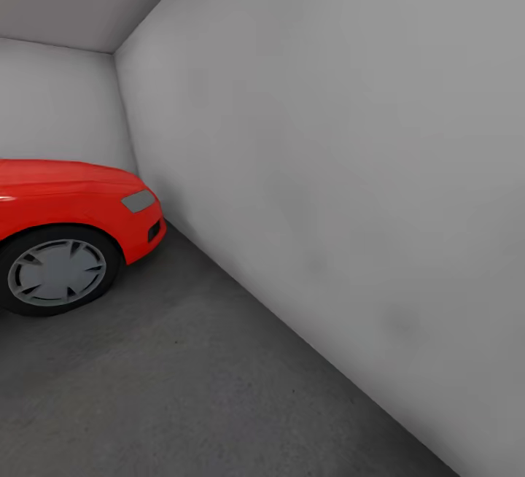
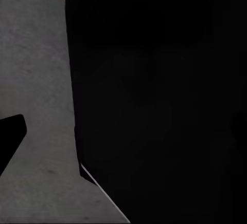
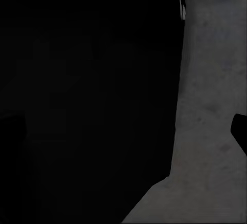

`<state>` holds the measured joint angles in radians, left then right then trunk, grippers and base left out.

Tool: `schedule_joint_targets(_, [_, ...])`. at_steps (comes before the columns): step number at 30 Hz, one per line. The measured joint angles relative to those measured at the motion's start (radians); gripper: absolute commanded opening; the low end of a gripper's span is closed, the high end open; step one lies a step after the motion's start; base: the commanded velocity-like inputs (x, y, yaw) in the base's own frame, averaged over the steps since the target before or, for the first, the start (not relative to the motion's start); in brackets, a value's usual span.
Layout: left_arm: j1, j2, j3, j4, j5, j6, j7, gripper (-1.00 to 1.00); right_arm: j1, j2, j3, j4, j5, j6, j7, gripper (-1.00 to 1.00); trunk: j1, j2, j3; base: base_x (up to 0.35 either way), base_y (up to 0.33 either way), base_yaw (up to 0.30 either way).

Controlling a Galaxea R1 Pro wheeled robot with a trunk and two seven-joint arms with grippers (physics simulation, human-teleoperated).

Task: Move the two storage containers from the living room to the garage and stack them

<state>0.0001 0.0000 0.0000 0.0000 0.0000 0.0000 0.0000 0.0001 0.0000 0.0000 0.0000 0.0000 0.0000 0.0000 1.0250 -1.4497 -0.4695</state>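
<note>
Garage corner, red car point(image 1: 69, 207), grey floor point(image 1: 189, 389), wrist views mostly black, gripper states unclear

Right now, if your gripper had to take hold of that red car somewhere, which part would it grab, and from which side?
Probably a spoke of the front wheel, approached straight from its outer face: gaps between spokes would let fingers close around one. The red car is smooth and rounded near the headlight, with no edge to pinch.
</note>
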Motion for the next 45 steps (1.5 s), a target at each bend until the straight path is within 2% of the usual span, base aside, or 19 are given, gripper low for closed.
schedule_joint_targets(2, [-0.002, 0.008, -0.001, -0.011, 0.001, -0.008, 0.001, 1.00, -0.001, 0.004, 0.010, -0.004, 0.005, -0.003, 0.000, 1.00, 0.000, 0.000, 0.000, 0.000, 0.000, 0.000])
schedule_joint_targets(21, [-0.002, 0.012, 0.000, -0.041, 0.001, -0.012, 0.001, 1.00, -0.001, 0.012, 0.112, -0.004, -0.008, -0.029, 0.005, 1.00, 0.000, 0.000, 0.000, 0.000, 0.000, 0.004])
schedule_joint_targets(36, [-0.002, 0.012, 0.000, -0.041, 0.001, -0.012, 0.001, 1.00, -0.001, 0.011, 0.198, -0.004, -0.008, -0.029, 0.006, 1.00, 0.000, 0.000, 0.000, 0.000, 0.000, 0.242])
schedule_joint_targets(37, [-0.002, 0.012, 0.000, -0.041, 0.001, -0.012, 0.001, 1.00, -0.001, 0.011, 0.481, -0.004, -0.008, -0.029, 0.006, 1.00, 0.000, 0.000, 0.000, 0.000, 0.000, 0.270])
schedule_joint_targets(38, [-0.002, 0.012, 0.000, -0.041, 0.001, -0.012, 0.001, 1.00, -0.001, 0.011, 0.551, -0.004, -0.008, -0.029, 0.006, 1.00, 0.000, 0.000, 0.000, 0.000, 0.000, 0.271])
schedule_joint_targets(45, [-0.002, 0.012, 0.000, -0.041, 0.001, -0.012, 0.001, 1.00, -0.001, 0.011, 0.553, -0.004, -0.008, -0.029, 0.006, 1.00, 0.000, 0.000, 0.000, 0.000, 0.000, 0.271])
